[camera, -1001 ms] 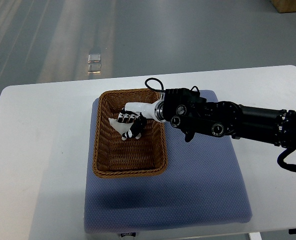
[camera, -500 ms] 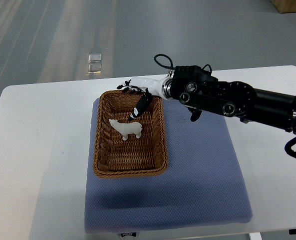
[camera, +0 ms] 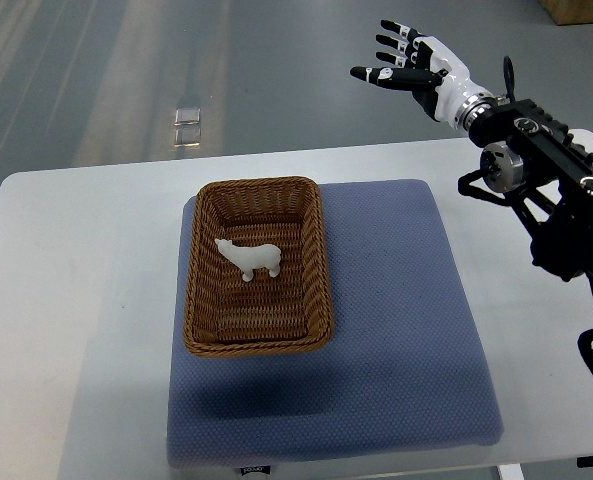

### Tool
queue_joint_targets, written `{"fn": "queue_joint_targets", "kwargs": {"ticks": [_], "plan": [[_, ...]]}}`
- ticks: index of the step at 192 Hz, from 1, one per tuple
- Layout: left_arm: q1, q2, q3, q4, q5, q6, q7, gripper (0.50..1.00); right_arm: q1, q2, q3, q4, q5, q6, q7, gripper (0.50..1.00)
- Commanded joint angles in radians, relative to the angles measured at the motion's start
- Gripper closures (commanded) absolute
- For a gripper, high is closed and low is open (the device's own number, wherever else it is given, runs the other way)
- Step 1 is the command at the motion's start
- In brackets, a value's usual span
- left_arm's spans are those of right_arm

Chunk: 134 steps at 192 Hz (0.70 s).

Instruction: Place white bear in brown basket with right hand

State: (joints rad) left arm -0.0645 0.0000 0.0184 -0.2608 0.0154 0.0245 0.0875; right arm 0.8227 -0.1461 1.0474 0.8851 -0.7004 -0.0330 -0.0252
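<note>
grey floor | white table | blue mat | white bear in brown basket | right hand spread, empty

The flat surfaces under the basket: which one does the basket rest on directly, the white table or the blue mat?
The blue mat. The brown basket sits wholly on its left part, while the white table only shows around the mat's edges.

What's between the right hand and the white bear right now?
Top view: the right hand, open, is raised beyond the table's far edge. Between it and the white bear lie only the brown basket rim, blue mat and the white table's far strip.
</note>
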Motion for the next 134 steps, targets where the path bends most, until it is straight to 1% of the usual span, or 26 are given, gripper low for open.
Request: {"fn": "queue_joint_targets", "kwargs": {"ticks": [1,12,31,44,53,60,70,76,84,101,134], "plan": [[0.000,0.000,0.000,0.000,0.000,0.000,0.000,0.500,-0.073,0.045,0.111,-0.018,0.096,0.001,0.034,0.576],[0.000,0.000,0.000,0.000,0.000,0.000,0.000,0.500,-0.091,0.048,0.141,-0.046,0.165,0.002,0.065,0.576],[0.000,0.000,0.000,0.002,0.000,0.000,0.000,0.500,-0.100,0.051,0.152,-0.115,0.352,0.019,0.137,0.574],[0.000,0.000,0.000,0.000,0.000,0.000,0.000,0.500,-0.100,0.051,0.151,-0.152,0.462,0.047,0.162,0.574],[0.000,0.000,0.000,-0.001,0.000,0.000,0.000,0.500,-0.100,0.053,0.149,-0.176,0.513,0.078,0.168,0.574],[0.000,0.000,0.000,-0.001,0.000,0.000,0.000,0.500,-0.100,0.056,0.146,-0.201,0.548,0.119,0.168,0.574],[0.000,0.000,0.000,-0.001,0.000,0.000,0.000,0.500,-0.103,0.062,0.141,-0.222,0.561,0.160,0.168,0.574],[0.000,0.000,0.000,-0.001,0.000,0.000,0.000,0.500,-0.109,0.074,0.141,-0.238,0.567,0.199,0.168,0.574],[0.000,0.000,0.000,-0.001,0.000,0.000,0.000,0.500,-0.119,0.083,0.141,-0.250,0.567,0.225,0.168,0.574],[0.000,0.000,0.000,-0.003,0.000,0.000,0.000,0.500,-0.123,0.095,0.140,-0.273,0.565,0.252,0.168,0.574],[0.000,0.000,0.000,-0.006,0.001,0.000,0.000,0.500,-0.128,0.100,0.138,-0.295,0.565,0.255,0.168,0.574]]}}
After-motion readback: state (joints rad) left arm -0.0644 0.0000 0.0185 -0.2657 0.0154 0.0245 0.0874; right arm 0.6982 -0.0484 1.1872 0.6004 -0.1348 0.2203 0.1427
